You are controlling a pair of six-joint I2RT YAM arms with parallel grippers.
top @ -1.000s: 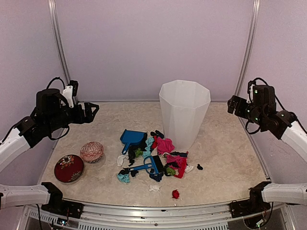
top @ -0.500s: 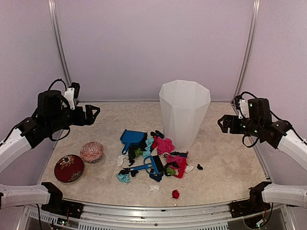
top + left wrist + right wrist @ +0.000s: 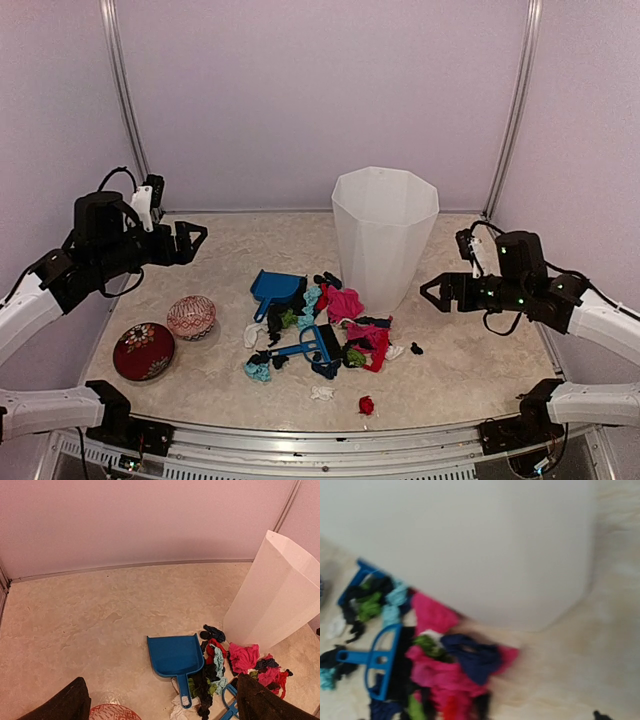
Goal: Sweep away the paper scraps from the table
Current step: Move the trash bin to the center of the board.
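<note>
A lab-style robot test cell: plain lilac wall panels (image 3: 300, 90) in aluminium framing (image 3: 515, 100) enclose a marble-patterned table (image 3: 470, 370), with a robot arm (image 3: 40, 290) bolted at each near corner

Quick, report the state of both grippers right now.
Left black two-finger gripper: open, holding nothing.
Right black two-finger gripper: open, holding nothing.
</note>
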